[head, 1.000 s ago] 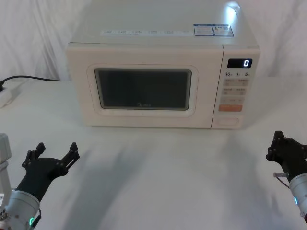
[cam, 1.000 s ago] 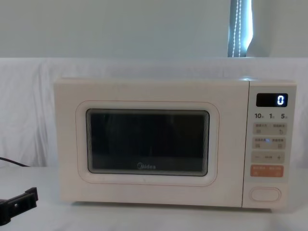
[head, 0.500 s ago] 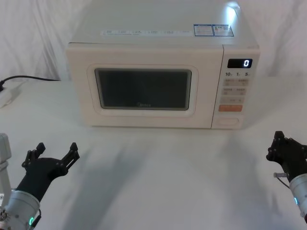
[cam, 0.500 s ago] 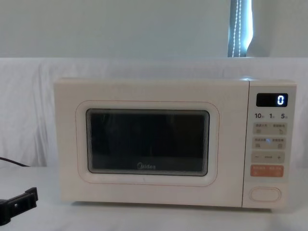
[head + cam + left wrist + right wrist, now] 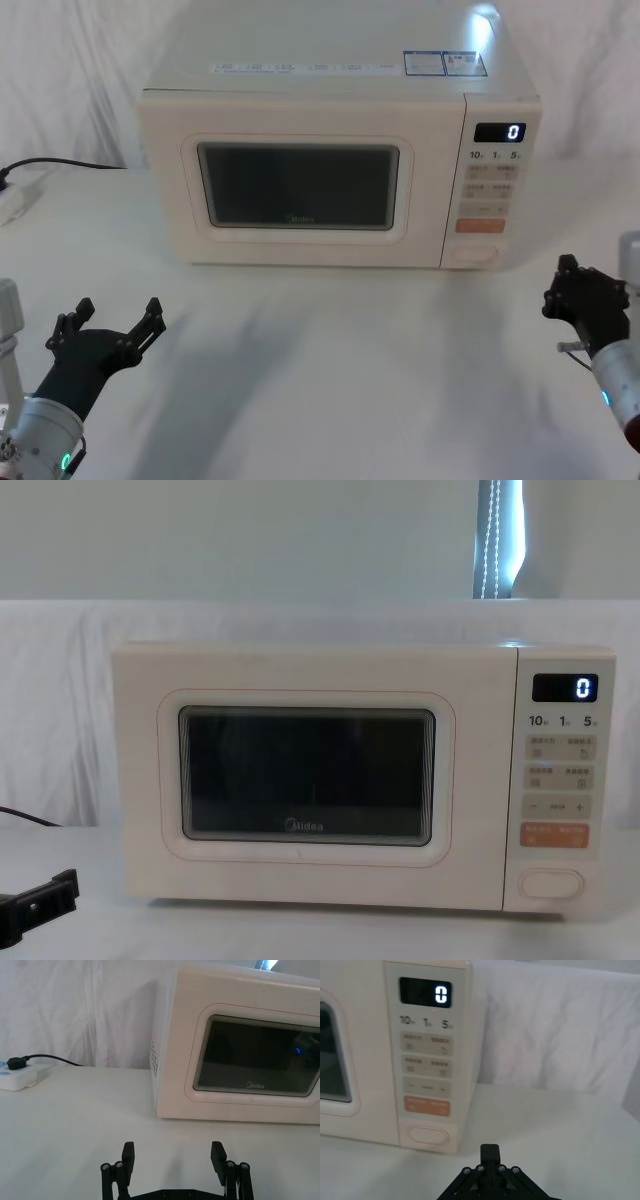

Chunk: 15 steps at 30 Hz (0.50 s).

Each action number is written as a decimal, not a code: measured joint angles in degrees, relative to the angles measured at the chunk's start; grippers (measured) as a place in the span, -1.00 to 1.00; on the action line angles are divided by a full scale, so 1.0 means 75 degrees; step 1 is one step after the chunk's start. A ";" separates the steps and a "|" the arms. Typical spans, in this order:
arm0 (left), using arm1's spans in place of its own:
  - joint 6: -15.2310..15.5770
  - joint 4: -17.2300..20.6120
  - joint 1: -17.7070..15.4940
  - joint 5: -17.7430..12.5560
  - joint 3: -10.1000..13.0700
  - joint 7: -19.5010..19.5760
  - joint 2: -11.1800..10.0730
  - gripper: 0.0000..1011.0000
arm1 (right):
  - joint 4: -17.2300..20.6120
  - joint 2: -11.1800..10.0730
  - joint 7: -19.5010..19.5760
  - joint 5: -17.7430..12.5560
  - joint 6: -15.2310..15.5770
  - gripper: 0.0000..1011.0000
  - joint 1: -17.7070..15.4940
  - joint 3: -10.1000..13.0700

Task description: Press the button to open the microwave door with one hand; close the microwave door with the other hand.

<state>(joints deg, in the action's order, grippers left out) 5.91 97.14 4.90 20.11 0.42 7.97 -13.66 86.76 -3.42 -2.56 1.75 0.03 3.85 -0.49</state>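
The cream microwave stands at the back of the table, and the microwave door (image 5: 300, 190) (image 5: 305, 775) (image 5: 250, 1055) is closed flush. The button (image 5: 474, 254) (image 5: 428, 1135) (image 5: 551, 883) is the wide pill-shaped key at the bottom of the control panel, under the orange key. My right gripper (image 5: 567, 268) (image 5: 490, 1152) is shut with nothing in it. It hovers low over the table, in front of and slightly right of the button, a short gap away. My left gripper (image 5: 115, 312) (image 5: 173, 1155) is open and empty at the front left, well short of the door.
A white power strip (image 5: 15, 200) (image 5: 17, 1077) with a black cable lies on the table to the left of the microwave. White cloth hangs behind it. The display (image 5: 500, 132) reads 0.
My right gripper has moved slightly forward and left, closer to the microwave's control panel. The left gripper and the door have not moved.
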 joint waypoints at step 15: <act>0.0000 0.0000 0.0000 0.0000 0.0000 0.0001 0.0000 0.98 | -0.0754 -0.0206 -0.0221 0.0671 0.0206 -1.00 0.0776 -0.0671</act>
<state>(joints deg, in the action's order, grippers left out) 5.91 97.14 4.90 20.11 0.42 7.97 -13.66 81.11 -4.97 -4.21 6.79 1.58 9.67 -5.53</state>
